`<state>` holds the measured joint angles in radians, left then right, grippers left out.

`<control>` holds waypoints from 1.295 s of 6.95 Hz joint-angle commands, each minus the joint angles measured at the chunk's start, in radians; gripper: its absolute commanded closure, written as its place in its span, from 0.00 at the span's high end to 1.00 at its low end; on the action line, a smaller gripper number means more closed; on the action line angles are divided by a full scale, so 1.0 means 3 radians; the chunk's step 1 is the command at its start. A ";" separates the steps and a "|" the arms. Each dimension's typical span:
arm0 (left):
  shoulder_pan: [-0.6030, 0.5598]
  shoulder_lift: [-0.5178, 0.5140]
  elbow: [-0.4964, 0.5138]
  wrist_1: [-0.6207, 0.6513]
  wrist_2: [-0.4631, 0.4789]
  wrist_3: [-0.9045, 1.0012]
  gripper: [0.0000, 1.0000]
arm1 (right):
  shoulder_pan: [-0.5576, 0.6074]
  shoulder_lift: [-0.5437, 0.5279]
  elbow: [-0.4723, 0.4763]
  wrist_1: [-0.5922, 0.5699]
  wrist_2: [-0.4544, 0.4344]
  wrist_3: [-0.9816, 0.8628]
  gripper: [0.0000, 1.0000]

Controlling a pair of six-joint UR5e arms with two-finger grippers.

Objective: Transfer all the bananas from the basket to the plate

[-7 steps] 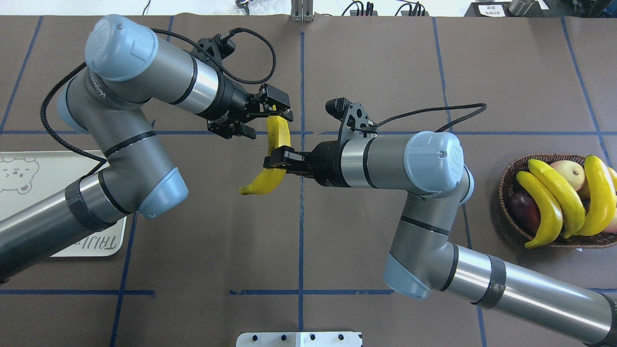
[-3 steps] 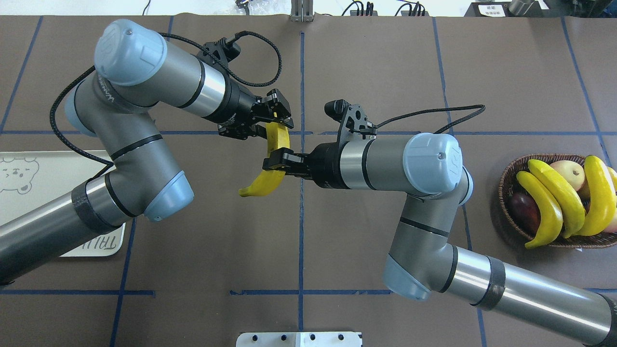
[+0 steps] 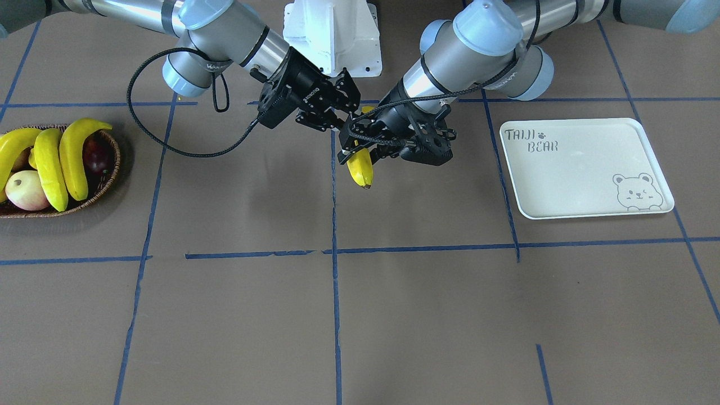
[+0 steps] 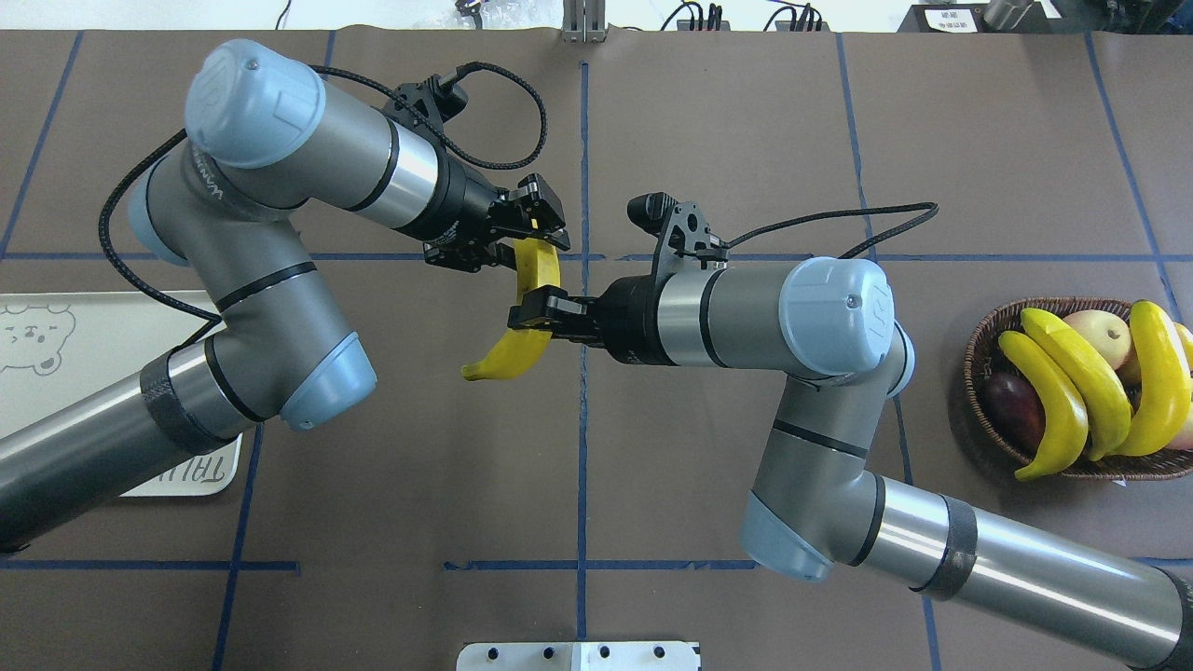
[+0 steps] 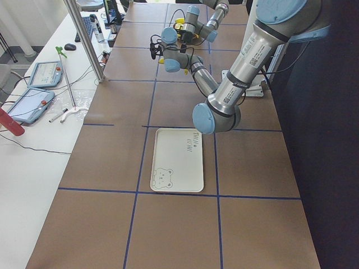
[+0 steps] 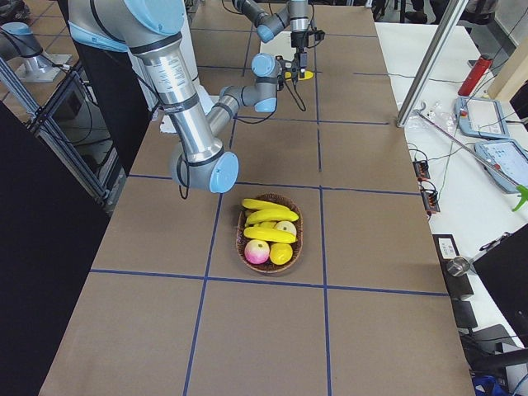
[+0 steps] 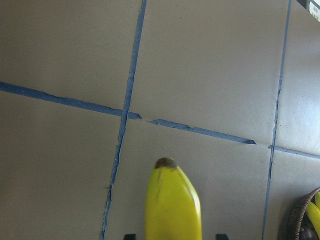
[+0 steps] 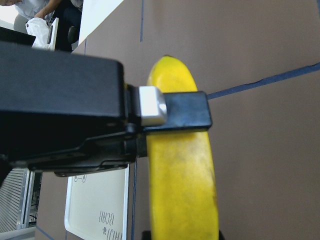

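Taking the table (image 3: 225, 315) from its left end, we meet first the TAIJI BEAR plate (image 3: 574, 180). It is bare, so we judge that nothing has been delivered yet. Beyond it, over mid-table, one banana (image 4: 517, 349) hangs in the air, clear of both plate and basket. The right gripper (image 4: 527, 313) is clamped across its middle, while the left gripper (image 4: 534, 244) straddles the end pointing away from the robot, narrowed to about the fruit's width. Whether it already pinches we cannot tell. Farthest off, the wicker basket (image 4: 974, 345) holds three more yellow bananas (image 4: 1062, 410) lying over an apple (image 3: 25, 190) and a dark fruit (image 4: 1011, 410). We therefore judge a hand-over under way and most of the job ahead. The overhead view hides much of the plate under the left arm (image 4: 93, 438), where the front-facing view shows it whole. The right wrist view shows a left finger (image 8: 175, 107) lying across the peel. The left wrist view shows only the brown-tipped end, with a sliver of table between it and the jaw tips. The side views are too small to settle it.
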<state>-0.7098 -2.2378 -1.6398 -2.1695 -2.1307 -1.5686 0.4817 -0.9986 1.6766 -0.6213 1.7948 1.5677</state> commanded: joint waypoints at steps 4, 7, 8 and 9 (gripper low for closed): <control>-0.0001 0.0030 -0.0051 -0.0009 -0.0005 -0.0181 0.00 | 0.0035 0.0005 0.0005 -0.0031 -0.0005 0.0021 1.00; -0.0128 0.0157 -0.0051 -0.0004 -0.0005 -0.0161 0.00 | 0.0229 0.0005 0.0137 -0.0457 0.0203 0.0010 1.00; -0.0291 0.0350 -0.0056 0.0022 -0.0005 -0.0161 0.00 | 0.0387 0.0000 0.0219 -0.0789 0.0483 -0.0015 1.00; -0.0516 0.0600 -0.0056 0.0027 -0.0030 -0.0125 0.00 | 0.0551 -0.0010 0.0225 -0.0995 0.0769 -0.0025 1.00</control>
<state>-0.8001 -2.1307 -1.6563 -2.1648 -2.1343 -1.6141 0.5946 -0.9993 1.7332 -0.8379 1.9358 1.5646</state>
